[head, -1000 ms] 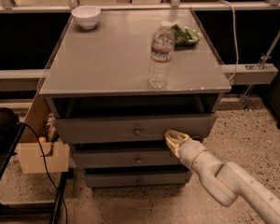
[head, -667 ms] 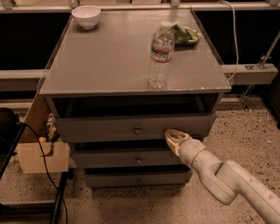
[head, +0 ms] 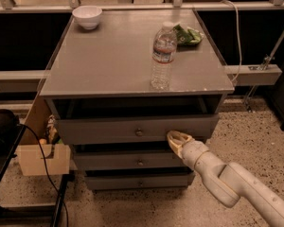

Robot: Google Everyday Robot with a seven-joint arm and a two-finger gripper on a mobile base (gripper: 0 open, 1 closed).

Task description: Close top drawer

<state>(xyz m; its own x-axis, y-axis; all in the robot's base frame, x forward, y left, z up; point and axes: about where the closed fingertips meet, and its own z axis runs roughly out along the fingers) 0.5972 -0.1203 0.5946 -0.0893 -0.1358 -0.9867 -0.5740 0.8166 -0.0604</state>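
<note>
The top drawer is a wide grey drawer with a small round metal knob at its centre. It is pulled out partway from the grey cabinet, with a dark gap showing behind its front panel. My gripper is at the lower edge of the drawer's front panel, right of the knob, its cream tip against or very near the panel. The arm reaches in from the lower right.
Two narrower drawers sit below. On the cabinet top stand a water bottle, a white bowl and a green packet. A cardboard box and a black cable are at the left on the speckled floor.
Nothing has visibly changed; the gripper stays at the drawer front and the drawer stands out by the same amount.
</note>
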